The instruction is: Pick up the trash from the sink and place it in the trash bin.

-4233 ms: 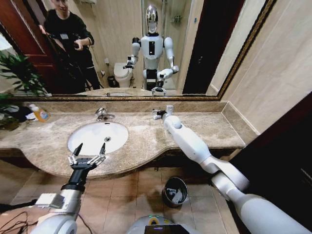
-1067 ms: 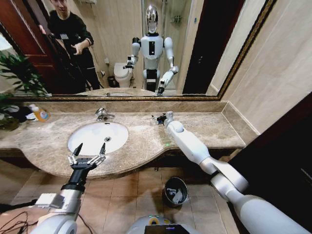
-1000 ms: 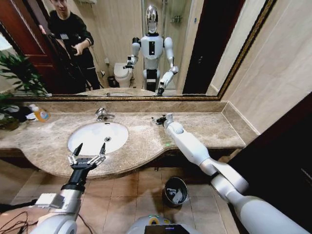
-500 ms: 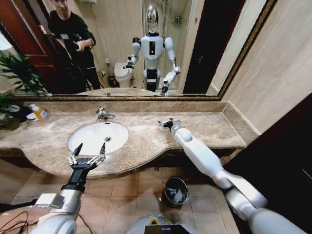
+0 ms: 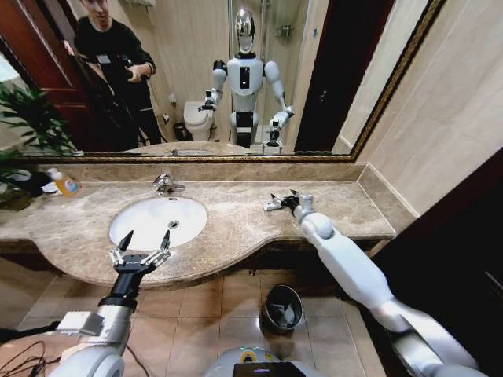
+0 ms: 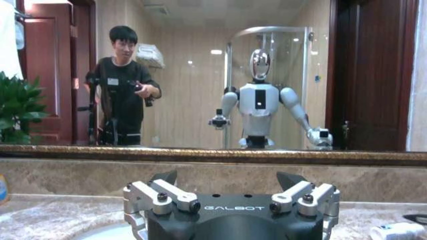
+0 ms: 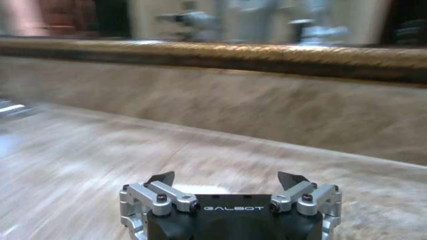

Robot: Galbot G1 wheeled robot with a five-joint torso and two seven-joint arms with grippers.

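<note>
1. Two pincers are in play: the right pincer [image 5: 284,201] hovers over the marble surface [image 5: 228,224], right of the sink [image 5: 159,220], its fingers spread with nothing between them.
2. A small white tube [image 5: 272,206] lies on the surface just beside that pincer, not gripped.
3. The left pincer [image 5: 143,243] waits at the sink's near rim, spread and empty.
4. The basin looks bare of litter.
5. The trash bin [image 5: 282,309] stands on the floor below the surface edge, with pale scraps inside, so some litter seems binned; the tube remains.
</note>
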